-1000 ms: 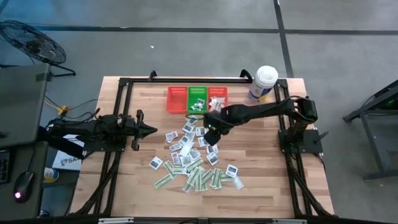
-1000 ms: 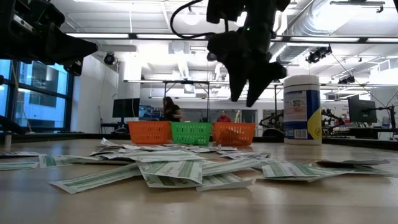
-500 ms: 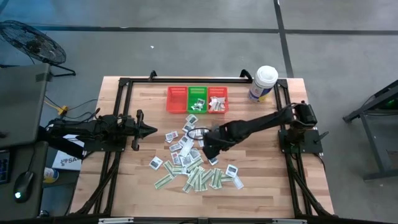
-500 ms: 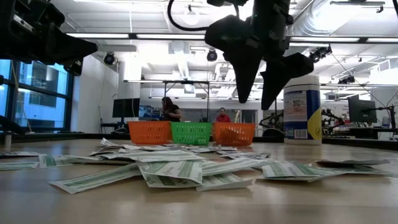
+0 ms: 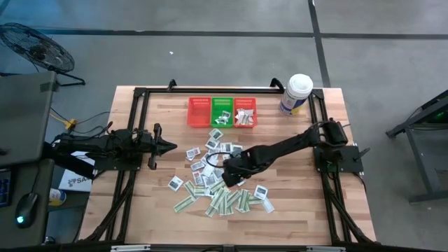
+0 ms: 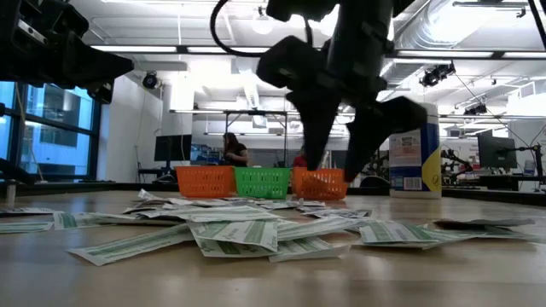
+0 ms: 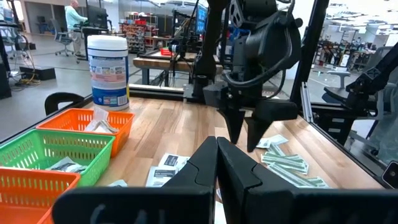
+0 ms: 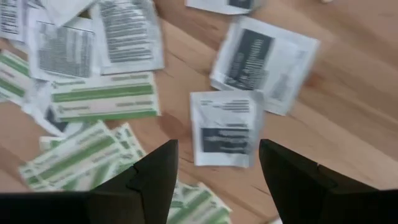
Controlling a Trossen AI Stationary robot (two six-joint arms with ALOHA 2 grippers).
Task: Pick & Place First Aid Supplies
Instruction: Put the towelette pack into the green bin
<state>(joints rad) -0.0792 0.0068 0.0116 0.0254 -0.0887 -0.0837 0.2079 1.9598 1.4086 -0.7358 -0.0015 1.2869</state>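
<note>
Few packets sat in baskets (image 5: 222, 112); most first aid supplies (image 5: 217, 189) lay scattered on worktop (image 5: 294, 196). Right gripper (image 5: 225, 170) spread wide, empty, above a white packet (image 8: 225, 129). Left gripper (image 5: 168, 145) clenched, idle.

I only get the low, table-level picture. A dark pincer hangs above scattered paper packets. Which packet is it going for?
Observer: The right pincer is open, right over a squarish white packet with dark print, not touching it yet.
Operator: Whose arm is that?
Observer: From above, it is the right arm, stretched into the pile of packets.
Operator: And the other arm?
Observer: The left pincer is shut and waits at the table's left side, clear of the pile.
Operator: Anything in those baskets?
Observer: From above, the green basket holds some packets.
</note>
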